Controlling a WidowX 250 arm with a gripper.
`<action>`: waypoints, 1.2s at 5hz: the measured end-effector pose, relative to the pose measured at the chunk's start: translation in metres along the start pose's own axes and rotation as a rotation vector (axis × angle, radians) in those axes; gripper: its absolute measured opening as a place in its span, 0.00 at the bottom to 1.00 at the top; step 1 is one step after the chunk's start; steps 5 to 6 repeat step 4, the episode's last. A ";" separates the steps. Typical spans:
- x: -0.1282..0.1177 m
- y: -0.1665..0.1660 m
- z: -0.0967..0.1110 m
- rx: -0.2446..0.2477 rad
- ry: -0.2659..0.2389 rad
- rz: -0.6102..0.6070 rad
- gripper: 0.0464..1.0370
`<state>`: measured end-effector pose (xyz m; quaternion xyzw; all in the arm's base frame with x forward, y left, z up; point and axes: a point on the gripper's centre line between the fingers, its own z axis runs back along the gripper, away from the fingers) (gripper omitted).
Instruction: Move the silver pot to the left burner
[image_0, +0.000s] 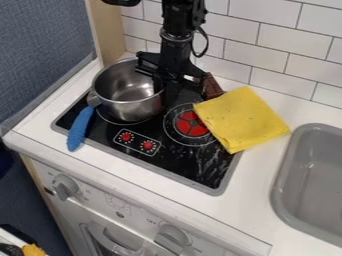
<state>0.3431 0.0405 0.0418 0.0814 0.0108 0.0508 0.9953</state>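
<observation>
A black stovetop (175, 169) is set into the white bench (257, 175) between blue wall (47, 45) and grey sink (282, 172), backed by tiles (284, 40); the jaws' spread at the pot (130, 110) cannot be told.

The silver pot (127, 111) hides most of the left burner (115, 122). Part of the pot's rim is behind the end effector (167, 82). The yellow cloth (244, 120) covers one side of the right burner (192, 124) and partly a brown object (211, 87), which I cannot identify. The top edge cuts the arm (184, 12); the right edge cuts the sink (284, 175).
</observation>
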 end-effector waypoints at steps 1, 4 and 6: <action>-0.001 -0.005 -0.002 -0.011 -0.012 -0.002 0.26; -0.008 -0.016 0.047 -0.113 -0.129 -0.111 0.98; -0.008 -0.016 0.047 -0.113 -0.129 -0.111 0.98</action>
